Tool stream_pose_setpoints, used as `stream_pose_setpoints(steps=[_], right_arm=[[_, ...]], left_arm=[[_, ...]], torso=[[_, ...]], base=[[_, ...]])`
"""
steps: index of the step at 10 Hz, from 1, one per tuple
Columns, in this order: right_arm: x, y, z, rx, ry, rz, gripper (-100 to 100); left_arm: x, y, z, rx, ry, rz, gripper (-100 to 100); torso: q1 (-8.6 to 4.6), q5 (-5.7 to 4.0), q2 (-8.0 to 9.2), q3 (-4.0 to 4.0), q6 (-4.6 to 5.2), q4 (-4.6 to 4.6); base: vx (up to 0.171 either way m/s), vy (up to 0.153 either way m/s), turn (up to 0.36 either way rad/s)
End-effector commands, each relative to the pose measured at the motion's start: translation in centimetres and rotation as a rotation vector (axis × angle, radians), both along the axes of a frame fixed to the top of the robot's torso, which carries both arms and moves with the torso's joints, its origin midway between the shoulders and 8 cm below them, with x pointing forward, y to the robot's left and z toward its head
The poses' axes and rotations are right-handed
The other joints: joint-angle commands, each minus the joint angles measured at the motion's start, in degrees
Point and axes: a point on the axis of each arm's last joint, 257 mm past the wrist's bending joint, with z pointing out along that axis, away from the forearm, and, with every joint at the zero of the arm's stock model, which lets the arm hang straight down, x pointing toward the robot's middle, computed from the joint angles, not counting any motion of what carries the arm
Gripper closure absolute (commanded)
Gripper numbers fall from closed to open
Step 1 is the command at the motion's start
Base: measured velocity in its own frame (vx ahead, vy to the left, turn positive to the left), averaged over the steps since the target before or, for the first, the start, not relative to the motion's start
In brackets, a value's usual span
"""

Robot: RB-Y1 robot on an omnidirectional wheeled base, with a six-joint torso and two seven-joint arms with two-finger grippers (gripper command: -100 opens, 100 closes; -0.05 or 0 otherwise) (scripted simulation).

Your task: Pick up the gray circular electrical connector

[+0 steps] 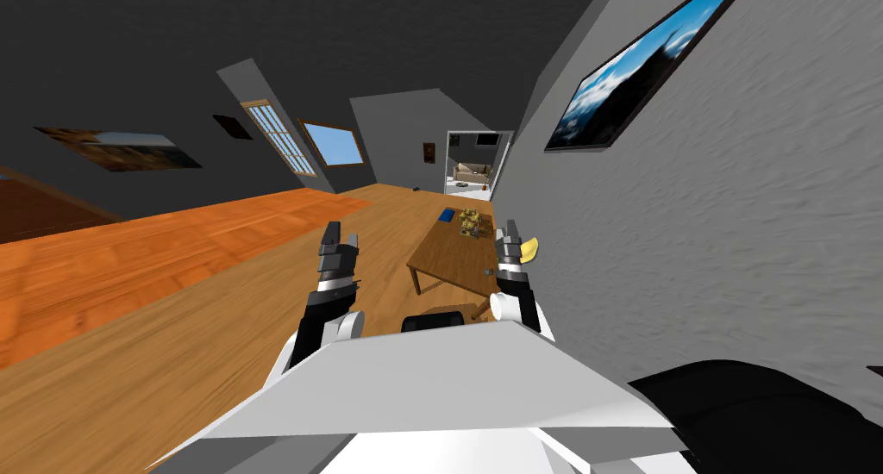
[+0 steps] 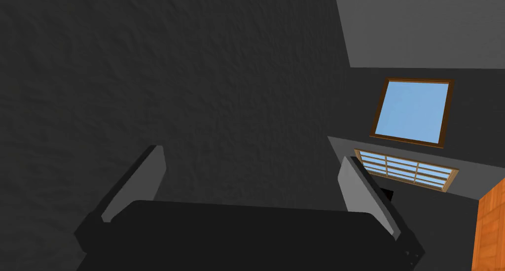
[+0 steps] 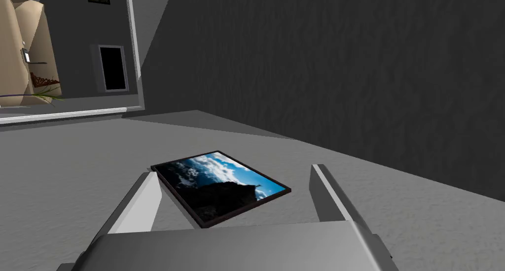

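Connector, gray and circular: likely the tiny grey item (image 1: 488,272) on the wooden table (image 1: 448,262), toward the table's near right part and just beside the right forearm, but it is too small to confirm shape. Left gripper (image 1: 341,233) hangs over the wood floor (image 1: 216,322), well left of the table and level with its middle; in the left wrist view its fingers (image 2: 148,177) stand wide apart, with nothing between them (image 2: 252,153). On the table's far end sits a blue flat item (image 1: 447,215), a book or pad. Just right of it, also at the far end, is a cluster of tan-yellow things (image 1: 470,221), unclear what. Right gripper (image 1: 510,227) is raised over the table's right side, close to the grey wall (image 1: 690,262). In the right wrist view its fingers (image 3: 143,204) are spread wide, empty (image 3: 233,170). A yellow curved item (image 1: 528,250) shows at the table's right edge, just beside the right gripper.
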Motion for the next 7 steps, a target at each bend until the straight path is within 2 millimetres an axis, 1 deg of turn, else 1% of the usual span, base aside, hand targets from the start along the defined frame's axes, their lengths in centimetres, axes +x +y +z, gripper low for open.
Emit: stream_pose_setpoints(steps=[1,4,7], right_arm=[[0.1,0.1,-0.5,-0.049,0.022,0.005,-100],[0.4,0.0,-2.5,-0.177,0.097,-0.009,-100],[0.5,-0.9,-5.8,-0.318,0.203,-0.058,-100]], left_arm=[[0.0,0.0,0.0,0.000,0.000,0.000,0],[0.0,0.0,0.0,0.000,0.000,0.000,0],[0.0,0.0,0.0,0.000,0.000,0.000,0]], torso=[[0.00,0.00,0.00,0.00,0.00,0.00],[-0.05,-0.01,0.06,0.03,0.00,0.01],[-0.03,-0.01,0.12,0.07,0.00,0.02]], base=[[-0.004,-0.002,0.025],[-0.016,-0.006,0.046],[-0.032,0.000,0.064]])
